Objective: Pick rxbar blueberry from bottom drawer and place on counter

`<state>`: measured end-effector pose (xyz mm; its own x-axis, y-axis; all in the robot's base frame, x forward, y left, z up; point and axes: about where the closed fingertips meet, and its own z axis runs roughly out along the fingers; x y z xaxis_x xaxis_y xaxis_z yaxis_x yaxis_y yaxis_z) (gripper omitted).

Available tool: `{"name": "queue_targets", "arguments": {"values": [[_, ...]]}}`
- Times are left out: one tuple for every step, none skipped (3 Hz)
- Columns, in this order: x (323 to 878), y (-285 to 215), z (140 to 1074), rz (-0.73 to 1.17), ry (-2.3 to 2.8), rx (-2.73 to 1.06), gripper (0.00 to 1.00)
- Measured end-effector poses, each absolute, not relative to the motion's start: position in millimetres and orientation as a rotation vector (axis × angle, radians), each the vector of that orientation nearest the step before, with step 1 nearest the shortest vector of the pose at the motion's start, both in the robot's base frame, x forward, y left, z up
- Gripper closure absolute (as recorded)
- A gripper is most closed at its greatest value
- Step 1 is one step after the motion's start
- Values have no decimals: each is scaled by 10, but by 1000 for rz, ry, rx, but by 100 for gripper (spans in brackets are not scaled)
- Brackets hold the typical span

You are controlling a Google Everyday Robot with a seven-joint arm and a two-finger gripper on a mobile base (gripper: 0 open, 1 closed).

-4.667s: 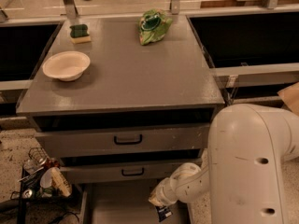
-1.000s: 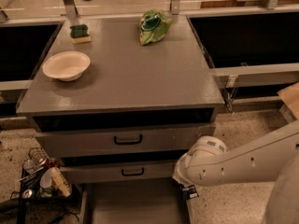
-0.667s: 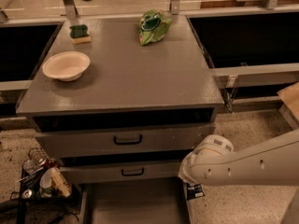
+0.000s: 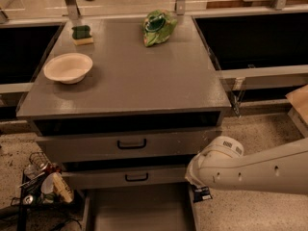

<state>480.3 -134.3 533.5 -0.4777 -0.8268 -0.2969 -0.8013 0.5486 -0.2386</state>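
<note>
The bottom drawer (image 4: 139,211) is pulled open at the foot of the cabinet, and its grey tray shows nothing inside. My white arm reaches in from the right. My gripper (image 4: 198,188) sits mostly hidden under the rounded wrist, at the drawer's right back corner. A small dark navy rxbar blueberry (image 4: 202,194) with white lettering hangs below the wrist, held just above the drawer's right rim. The counter (image 4: 134,76) is the broad grey top above, well higher than the gripper.
On the counter stand a white bowl (image 4: 68,67) at the left, a green sponge (image 4: 82,34) at the back left and a green chip bag (image 4: 158,27) at the back. Two shut drawers with black handles (image 4: 132,144) lie below. Clutter (image 4: 43,184) sits on the floor at the left.
My arm has swung from over the drawer toward the right, taking the dark bar with it to the drawer's right edge. The wrist now sits a little farther right.
</note>
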Motion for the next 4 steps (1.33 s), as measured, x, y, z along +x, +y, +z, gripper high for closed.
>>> {"name": "queue_targets", "arguments": {"values": [[4906,-1415,5704,-185,2406,-1304,100],[4957,-1466,5901,-234,2405,-1293,100],[5002,-1533,6183,-222,2354,-1278,100],[5025,-1547,6173,-218,2359,-1273,100]]}}
